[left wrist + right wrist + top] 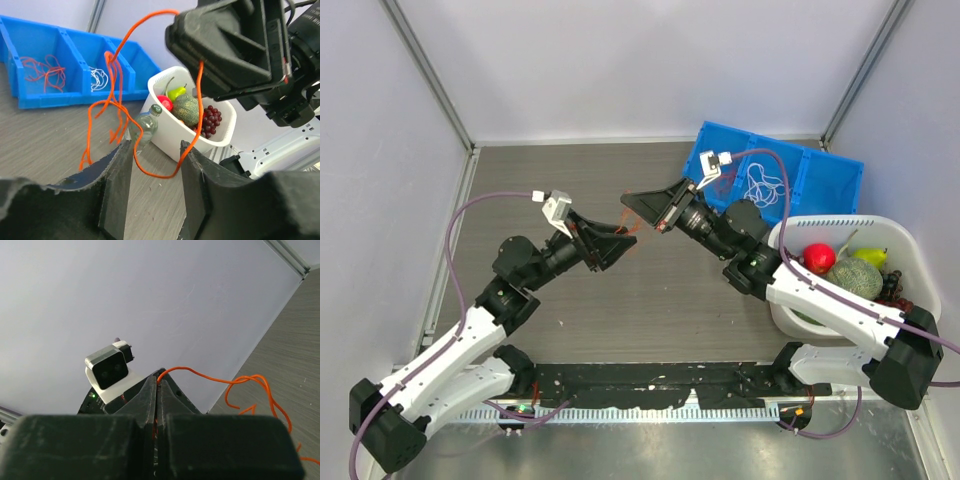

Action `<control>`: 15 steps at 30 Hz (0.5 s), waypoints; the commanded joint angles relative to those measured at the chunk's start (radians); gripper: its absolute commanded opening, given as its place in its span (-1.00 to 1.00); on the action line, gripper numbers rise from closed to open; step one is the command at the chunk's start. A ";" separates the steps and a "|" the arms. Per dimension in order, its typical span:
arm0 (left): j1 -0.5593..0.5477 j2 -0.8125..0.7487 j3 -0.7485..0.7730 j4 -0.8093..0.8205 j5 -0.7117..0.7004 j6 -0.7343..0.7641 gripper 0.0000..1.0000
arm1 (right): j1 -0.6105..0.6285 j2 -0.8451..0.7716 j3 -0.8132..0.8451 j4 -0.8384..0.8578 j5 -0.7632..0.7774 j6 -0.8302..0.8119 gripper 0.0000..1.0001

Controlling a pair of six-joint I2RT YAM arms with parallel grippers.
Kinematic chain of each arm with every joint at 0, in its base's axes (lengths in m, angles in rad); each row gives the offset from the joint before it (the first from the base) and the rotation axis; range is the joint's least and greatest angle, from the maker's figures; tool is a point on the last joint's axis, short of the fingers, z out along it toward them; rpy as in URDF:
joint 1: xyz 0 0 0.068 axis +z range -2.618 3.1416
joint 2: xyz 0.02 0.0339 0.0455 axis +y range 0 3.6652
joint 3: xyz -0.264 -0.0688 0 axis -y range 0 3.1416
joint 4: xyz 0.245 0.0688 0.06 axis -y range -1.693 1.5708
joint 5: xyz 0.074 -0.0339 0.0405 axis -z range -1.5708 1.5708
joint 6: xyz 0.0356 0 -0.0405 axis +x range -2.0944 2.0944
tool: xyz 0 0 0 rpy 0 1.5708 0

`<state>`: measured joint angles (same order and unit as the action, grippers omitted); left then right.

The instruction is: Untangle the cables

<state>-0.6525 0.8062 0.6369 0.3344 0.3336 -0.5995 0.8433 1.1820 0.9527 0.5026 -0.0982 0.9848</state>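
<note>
A tangle of orange cables (114, 85) hangs in the air between my two grippers, small and faint in the top view as an orange cable (630, 229). My right gripper (158, 380) is shut on one orange strand (210, 375), which leaves its tips and runs right to a knotted loop. It shows from the left wrist view as the right gripper (227, 47), with strands drooping from it. My left gripper (156, 146) has its jaws apart, and a low loop of the orange cable (157, 173) sags between the fingers without being pinched. In the top view the left gripper (622, 237) and right gripper (627, 203) nearly meet.
A blue divided bin (825, 172) at the back right holds white cables (763, 185); the left wrist view shows red cables (45, 71) in another compartment. A white basket (782, 232) of fruit stands at the right, and a clear bottle (144, 126) stands beside it.
</note>
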 commanded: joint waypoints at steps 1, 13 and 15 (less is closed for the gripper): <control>-0.002 0.002 0.052 0.097 0.013 -0.013 -0.09 | 0.007 -0.007 -0.017 0.054 0.000 0.009 -0.98; -0.001 0.016 0.110 0.039 0.056 0.026 -1.00 | 0.007 0.024 -0.032 0.083 -0.021 0.014 -0.98; -0.002 0.005 0.116 0.017 0.045 0.030 -1.00 | 0.005 0.024 -0.026 0.065 -0.024 -0.032 -0.90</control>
<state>-0.6525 0.8215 0.6834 0.3508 0.3668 -0.5938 0.8425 1.2022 0.9157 0.5255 -0.1089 0.9985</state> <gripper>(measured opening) 0.023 0.034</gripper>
